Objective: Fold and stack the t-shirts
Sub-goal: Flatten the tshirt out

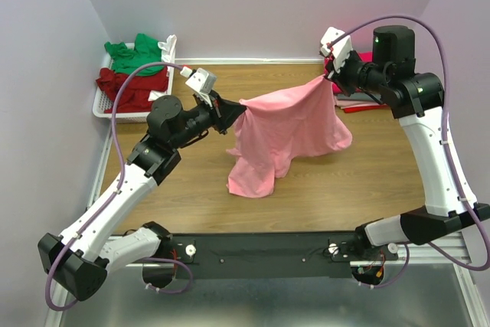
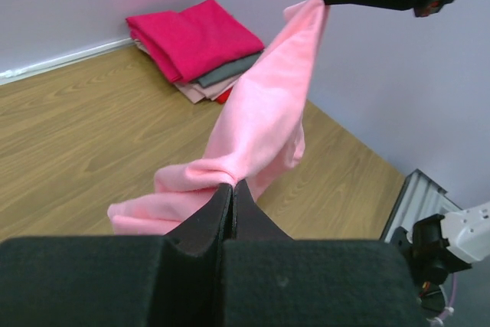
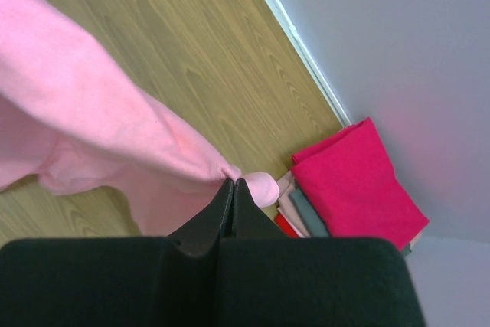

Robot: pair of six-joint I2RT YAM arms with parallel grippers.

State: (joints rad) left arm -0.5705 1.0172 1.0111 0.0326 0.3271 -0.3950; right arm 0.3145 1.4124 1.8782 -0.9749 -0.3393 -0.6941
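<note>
Left gripper (image 2: 233, 186) jaws clamped on pink shirt (image 1: 287, 132); right gripper (image 3: 233, 184) pinched its far edge. Shirt hung stretched between them over table (image 1: 191, 189) centre, likely held up to spread for folding.

Nothing is legible: no text, label, brand, number or sign can be read on the pink shirt (image 1: 287, 132), the folded stack (image 2: 195, 40) or the basket (image 1: 101, 109).

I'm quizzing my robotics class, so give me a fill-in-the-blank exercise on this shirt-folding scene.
The left end effector and right end effector hold up a light ____ t-shirt.
The white basket holds a dark red shirt and a ____ one.
The folded stack lies on the ____ arm's side.
Missing: pink; green; right.
</note>
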